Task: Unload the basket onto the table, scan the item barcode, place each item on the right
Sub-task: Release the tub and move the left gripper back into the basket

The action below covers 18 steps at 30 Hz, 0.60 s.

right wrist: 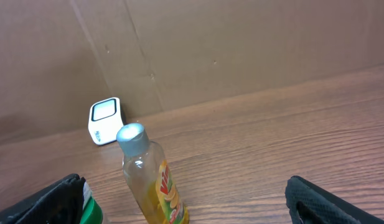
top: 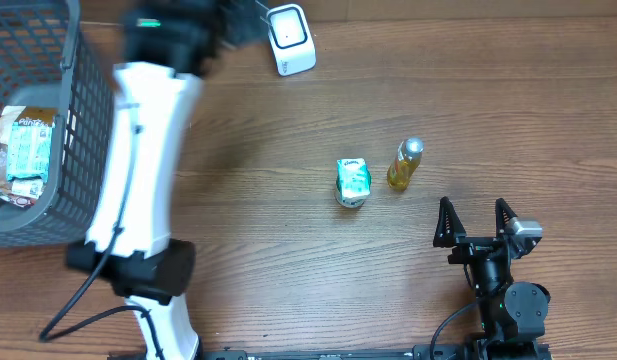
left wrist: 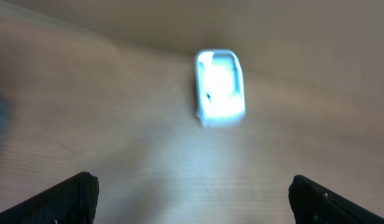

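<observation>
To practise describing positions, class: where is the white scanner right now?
In the overhead view, the white scanner sits at the far edge of the table, right of the grey basket, beyond and slightly left of the green carton.

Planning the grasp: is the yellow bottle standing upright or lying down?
Upright: in the right wrist view the bottle rises vertically, its silver cap on top.

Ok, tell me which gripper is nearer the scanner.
Left. The left gripper faces the scanner from close by; the right gripper sits far off, on the bottle's other side.
</observation>
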### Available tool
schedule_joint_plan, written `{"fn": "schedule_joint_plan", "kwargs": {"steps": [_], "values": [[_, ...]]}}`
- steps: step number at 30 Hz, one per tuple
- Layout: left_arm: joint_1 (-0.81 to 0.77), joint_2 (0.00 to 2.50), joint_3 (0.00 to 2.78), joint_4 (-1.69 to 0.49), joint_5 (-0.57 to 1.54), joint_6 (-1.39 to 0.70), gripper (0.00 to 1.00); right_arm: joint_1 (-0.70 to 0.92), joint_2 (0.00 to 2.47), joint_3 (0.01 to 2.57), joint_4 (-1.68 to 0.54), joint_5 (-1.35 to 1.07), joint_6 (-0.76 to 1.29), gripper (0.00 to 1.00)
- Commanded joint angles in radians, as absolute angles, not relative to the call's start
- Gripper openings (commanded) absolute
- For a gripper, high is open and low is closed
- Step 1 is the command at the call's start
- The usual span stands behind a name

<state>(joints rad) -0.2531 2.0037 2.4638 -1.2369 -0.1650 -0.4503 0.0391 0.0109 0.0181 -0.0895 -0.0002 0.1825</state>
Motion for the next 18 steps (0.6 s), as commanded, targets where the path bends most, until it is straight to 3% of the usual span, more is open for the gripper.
{"fn": "schedule_joint_plan", "kwargs": {"steps": [1, 7, 18], "values": [[-0.114, 1.978, 2.724, -1.288, -0.24, -0.273, 1.0, 0.035, 0.003, 0.008, -0.084, -0.002, 0.178, 1.0], [0.074, 1.975, 2.903, -1.316, -0.24, -0.15, 1.0, 0.035, 0.003, 0.008, -0.084, -0.002, 0.178, 1.0], [0.328, 1.975, 2.782, -1.387, -0.247, -0.085, 0.99, 0.035, 0.003, 0.008, -0.084, -0.002, 0.178, 1.0]]}}
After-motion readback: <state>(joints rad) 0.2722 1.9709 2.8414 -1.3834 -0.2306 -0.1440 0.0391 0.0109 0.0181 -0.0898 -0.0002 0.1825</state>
